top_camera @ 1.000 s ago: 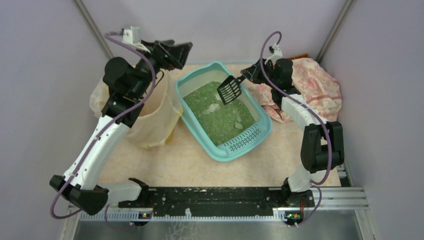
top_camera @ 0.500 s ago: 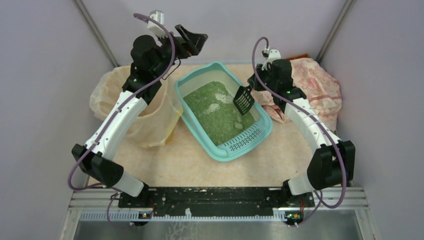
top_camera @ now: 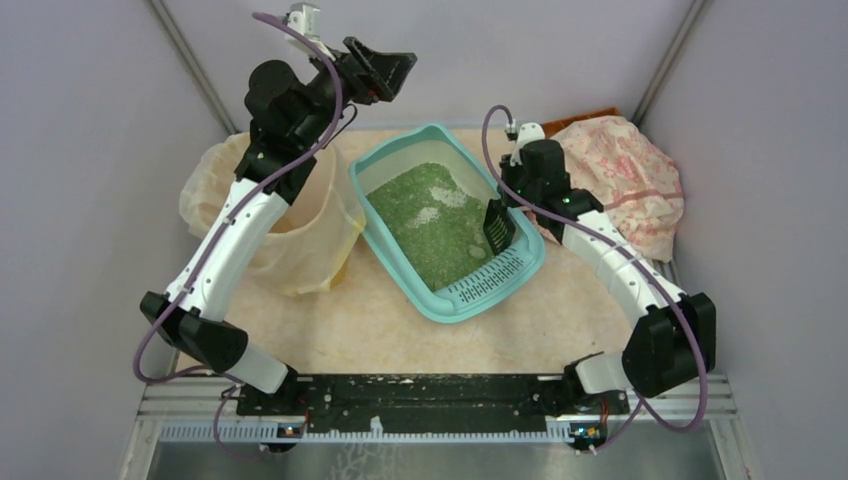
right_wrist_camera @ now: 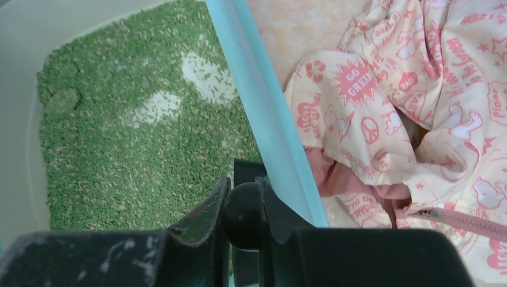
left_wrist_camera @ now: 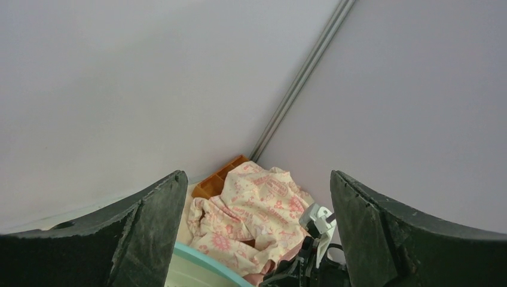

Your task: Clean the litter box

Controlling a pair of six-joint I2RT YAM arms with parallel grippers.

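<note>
The teal litter box (top_camera: 394, 262) lies slantwise at mid-table with green granules (top_camera: 420, 235) inside and a slotted grate (top_camera: 485, 285) at its near end. A greyish clump (top_camera: 477, 252) and a pale patch (top_camera: 427, 214) mark the granules. My right gripper (top_camera: 512, 203) is shut on the handle of a black slotted scoop (top_camera: 497, 227), whose blade hangs down just inside the box's right wall. The right wrist view shows the round handle (right_wrist_camera: 242, 215) pinched between the jaws, beside the rim (right_wrist_camera: 263, 107). My left gripper (top_camera: 385, 68) is raised high near the back wall, open and empty (left_wrist_camera: 257, 233).
A beige bag-lined bin (top_camera: 300, 235) stands left of the box, under the left arm. A cream cloth with pink prints (top_camera: 625, 180) is heaped at the back right over an orange box (top_camera: 590, 115). Walls close in on three sides.
The right arm carried the scoop down along the box's right side toward the grate, turning the blade downward. The left arm swung its open gripper toward the back wall.
</note>
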